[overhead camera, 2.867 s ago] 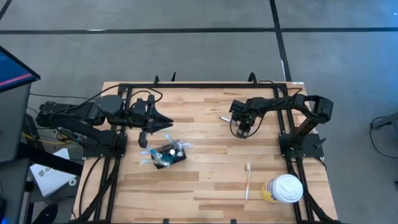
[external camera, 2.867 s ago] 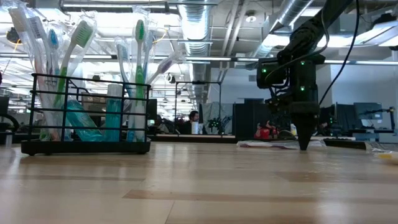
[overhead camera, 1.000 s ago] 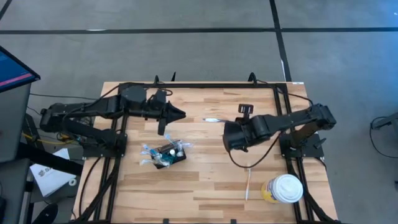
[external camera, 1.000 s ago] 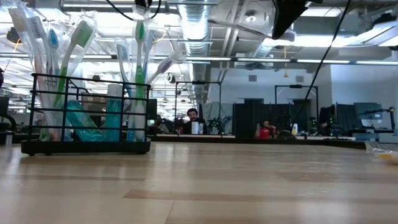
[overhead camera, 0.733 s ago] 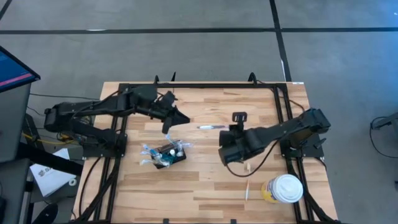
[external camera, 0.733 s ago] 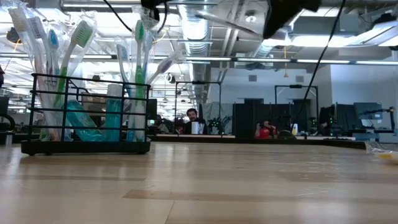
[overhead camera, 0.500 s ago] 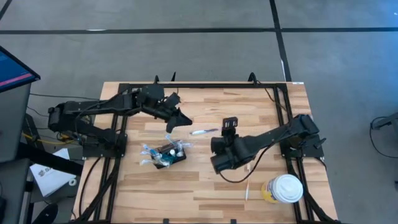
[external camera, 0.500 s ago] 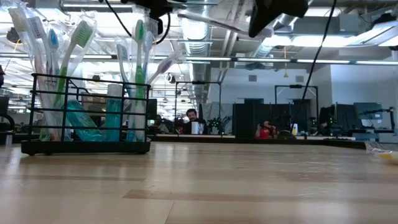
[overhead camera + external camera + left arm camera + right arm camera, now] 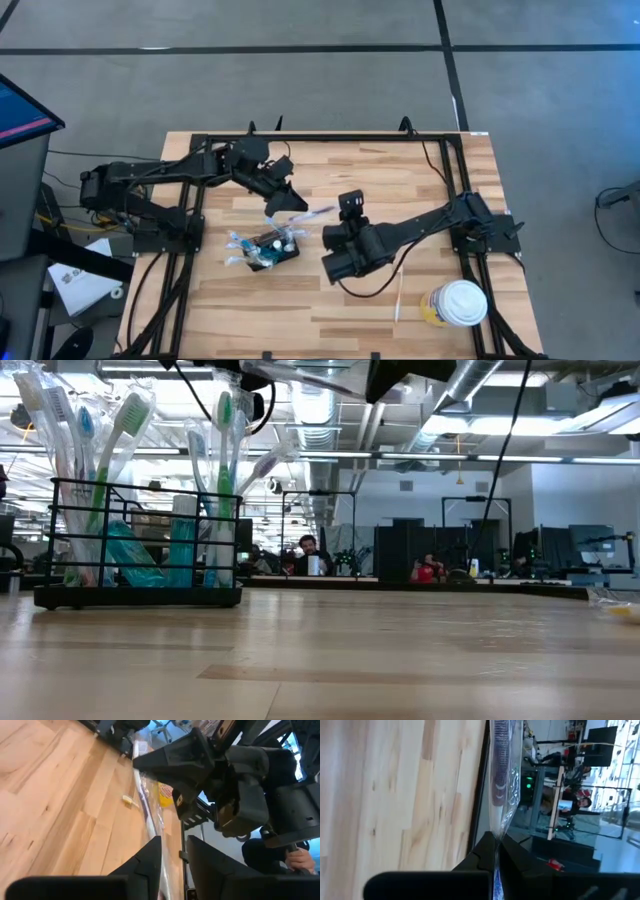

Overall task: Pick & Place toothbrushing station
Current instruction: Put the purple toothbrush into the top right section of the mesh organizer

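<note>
Wooden slats of the table point(image 9: 420, 170) are lying well below the action, since the handover is happening up in the air. Over the middle of it, the right gripper point(image 9: 496, 847) is pinching one end of a wrapped toothbrush point(image 9: 502, 775), fingers together on the crinkly sleeve rather than on the handle itself. The left gripper point(image 9: 174, 840) is meeting it from the left with its fingers apart, and the free end of the wrapper is passing into the gap between them. That thin, slippery plastic is posing the main risk: if the right fingers are letting go before the left ones are truly clamping, the brush is likely dropping to the table. If the left fingers are closing only on loose film, the brush may be sliding out inside its sleeve. Both arms are also crowding each other closely, so a small misalignment is threatening a finger-to-finger knock. Just near and slightly left of the pair, the toothbrushing station point(image 9: 268, 250) is standing upright, a dark wire holder already packed with brushes and tubes. A falling or badly angled brush could be striking those bristling handles, jamming on the rim or tipping the light holder. Well off to the near right, a loose toothbrush point(image 9: 398, 300) and a white-lidded cup point(image 9: 460, 303) are waiting, out of harm's way.
</note>
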You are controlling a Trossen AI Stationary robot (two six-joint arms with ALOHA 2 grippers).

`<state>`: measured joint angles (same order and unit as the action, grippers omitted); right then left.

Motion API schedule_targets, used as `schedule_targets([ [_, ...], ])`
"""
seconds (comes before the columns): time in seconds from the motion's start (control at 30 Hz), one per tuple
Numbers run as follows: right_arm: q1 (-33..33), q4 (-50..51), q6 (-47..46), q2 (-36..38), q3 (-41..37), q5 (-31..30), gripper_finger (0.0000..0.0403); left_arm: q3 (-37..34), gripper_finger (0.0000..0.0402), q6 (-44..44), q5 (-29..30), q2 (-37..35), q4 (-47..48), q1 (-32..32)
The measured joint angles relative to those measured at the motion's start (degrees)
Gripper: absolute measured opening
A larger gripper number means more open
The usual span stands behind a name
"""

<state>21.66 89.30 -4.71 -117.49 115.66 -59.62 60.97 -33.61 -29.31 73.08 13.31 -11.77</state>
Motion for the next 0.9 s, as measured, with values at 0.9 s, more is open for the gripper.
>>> schedule_targets([
  [0.9, 0.8, 0.2, 2.2, 0.3, -0.1, -6.1, 0.0000, 0.0, 0.0137, -3.8, -4.6, 0.0, 2.4, 0.2],
])
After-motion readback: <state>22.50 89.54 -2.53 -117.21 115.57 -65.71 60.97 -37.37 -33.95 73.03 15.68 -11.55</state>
